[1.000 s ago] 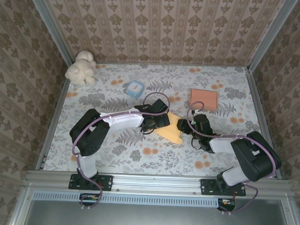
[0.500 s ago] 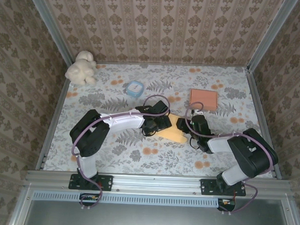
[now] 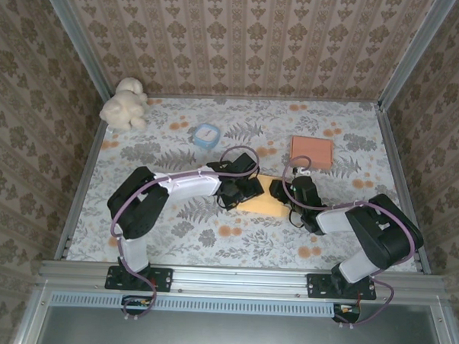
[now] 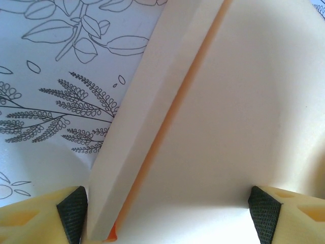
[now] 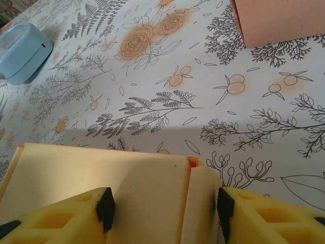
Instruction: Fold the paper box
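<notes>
Where the two arms meet at the middle of the bench, the paper box lies between their hands.
The left hand is spread wide at the box's left end, with a cream panel and a folded flap filling the gap between its black pads. The right hand is at the right end, one pad against a narrow side flap and the other over the broad panel; whether it pinches the paper I cannot tell. Farther back lie an orange box, a pale blue clock and, in the far left corner, a white plush toy.
</notes>
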